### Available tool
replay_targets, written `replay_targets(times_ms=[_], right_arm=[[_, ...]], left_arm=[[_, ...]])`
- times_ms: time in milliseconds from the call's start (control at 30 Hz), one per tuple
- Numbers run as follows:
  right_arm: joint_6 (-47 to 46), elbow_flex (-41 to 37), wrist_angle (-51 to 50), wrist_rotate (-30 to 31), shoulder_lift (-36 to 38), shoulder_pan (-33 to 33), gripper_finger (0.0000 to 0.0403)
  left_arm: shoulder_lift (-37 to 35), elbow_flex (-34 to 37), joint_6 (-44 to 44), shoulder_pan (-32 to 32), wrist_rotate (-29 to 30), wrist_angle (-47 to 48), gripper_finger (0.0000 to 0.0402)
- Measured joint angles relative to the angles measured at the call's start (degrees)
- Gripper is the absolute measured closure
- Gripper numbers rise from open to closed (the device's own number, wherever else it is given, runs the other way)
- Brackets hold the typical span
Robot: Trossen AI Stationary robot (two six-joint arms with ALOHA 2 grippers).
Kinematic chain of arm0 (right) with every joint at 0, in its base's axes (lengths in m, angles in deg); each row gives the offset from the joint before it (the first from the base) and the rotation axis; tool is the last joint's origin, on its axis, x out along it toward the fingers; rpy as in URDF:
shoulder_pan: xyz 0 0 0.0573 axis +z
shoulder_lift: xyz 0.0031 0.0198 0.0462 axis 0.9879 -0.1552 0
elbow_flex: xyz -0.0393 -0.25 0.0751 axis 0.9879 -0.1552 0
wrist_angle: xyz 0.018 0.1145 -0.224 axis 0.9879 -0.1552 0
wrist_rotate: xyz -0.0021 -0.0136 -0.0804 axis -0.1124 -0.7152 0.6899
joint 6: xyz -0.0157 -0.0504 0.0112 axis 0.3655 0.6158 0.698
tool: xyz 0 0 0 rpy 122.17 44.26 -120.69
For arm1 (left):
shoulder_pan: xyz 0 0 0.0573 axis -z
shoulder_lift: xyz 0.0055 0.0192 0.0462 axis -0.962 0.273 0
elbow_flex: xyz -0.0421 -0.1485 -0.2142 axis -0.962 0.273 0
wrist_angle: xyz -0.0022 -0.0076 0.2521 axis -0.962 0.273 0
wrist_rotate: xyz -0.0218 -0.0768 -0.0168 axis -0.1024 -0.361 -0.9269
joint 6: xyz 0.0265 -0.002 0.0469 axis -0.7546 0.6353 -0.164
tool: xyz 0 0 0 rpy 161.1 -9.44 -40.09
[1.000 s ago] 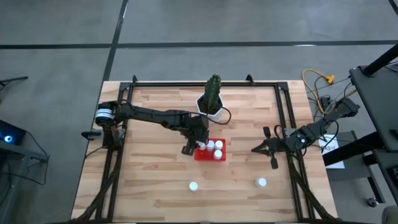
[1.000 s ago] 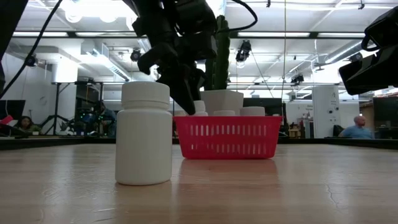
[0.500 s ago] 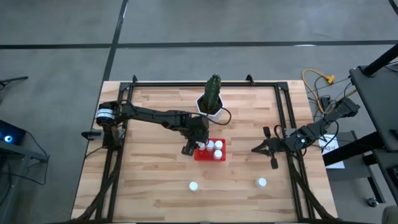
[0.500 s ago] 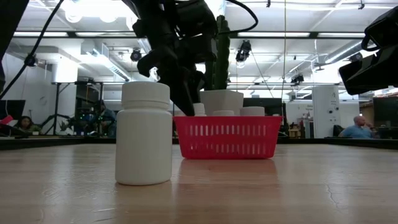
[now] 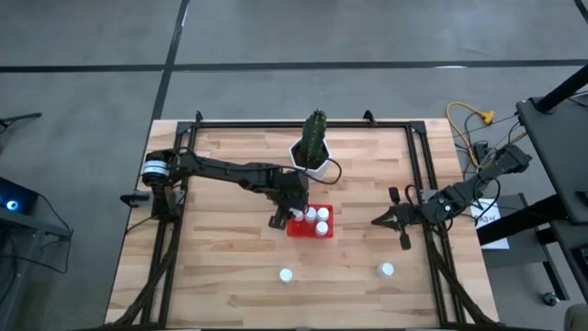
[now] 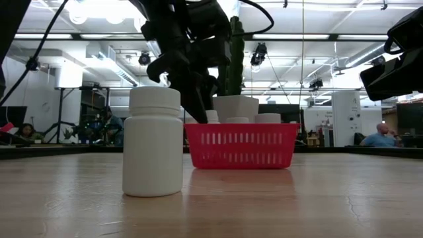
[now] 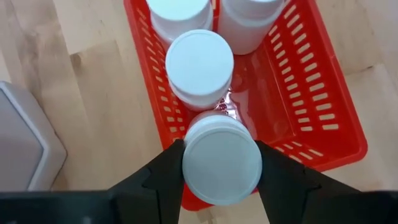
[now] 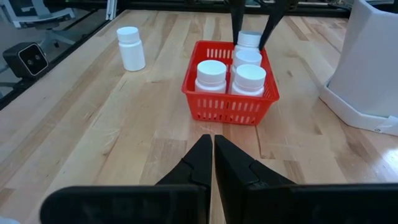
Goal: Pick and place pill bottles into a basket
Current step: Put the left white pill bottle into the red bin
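In the left wrist view, a small white cylindrical plastic pill bottle with a white cap [image 7: 221, 166] sits low in the frame, just inside the near corner of the small red square plastic basket [image 7: 323, 106], with the left arm's dark fingers [image 7: 163, 177] standing close on both of its sides; whether they press it I cannot tell. Three more white bottles [image 7: 199, 65] stand in the basket above it in that frame. In the high view the basket [image 5: 299, 231] lies at the centre of the pale wooden worktop [image 5: 230, 248], with the left arm's grasping end [image 5: 282, 219] at its left edge. Two further bottles stand apart lower in the frame, one left of centre [image 5: 287, 275], one to the right [image 5: 387, 270]. A white hexagonal pot holding a green cactus [image 5: 314, 147] stands above the basket. The right arm's fingers [image 8: 213, 155] are pressed together, waiting at the worktop's right edge [image 5: 386, 221].
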Motion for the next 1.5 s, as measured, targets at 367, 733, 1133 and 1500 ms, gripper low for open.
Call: replay_targets(times_ms=[367, 733, 1133, 1500], right_arm=[[-0.9, 0.0, 0.0, 0.0, 0.0, 0.0, 0.0394], [-0.9, 0.0, 0.0, 0.0, 0.0, 0.0, 0.0394], [-0.9, 0.0, 0.0, 0.0, -0.1, 0.0, 0.0394], [-0.9, 0.0, 0.0, 0.0, -0.1, 0.0, 0.0394]], left_arm=[[0.0, 0.0, 2.7, -1.1, 1.4, -1.0, 0.0244], [-0.1, 0.1, 3.1, -1.1, 1.4, -1.0, 0.0244], [-0.1, 0.1, 4.3, -1.1, 1.1, -1.0, 0.0240], [-0.1, 0.1, 4.7, -1.0, 1.2, -1.0, 0.0164]])
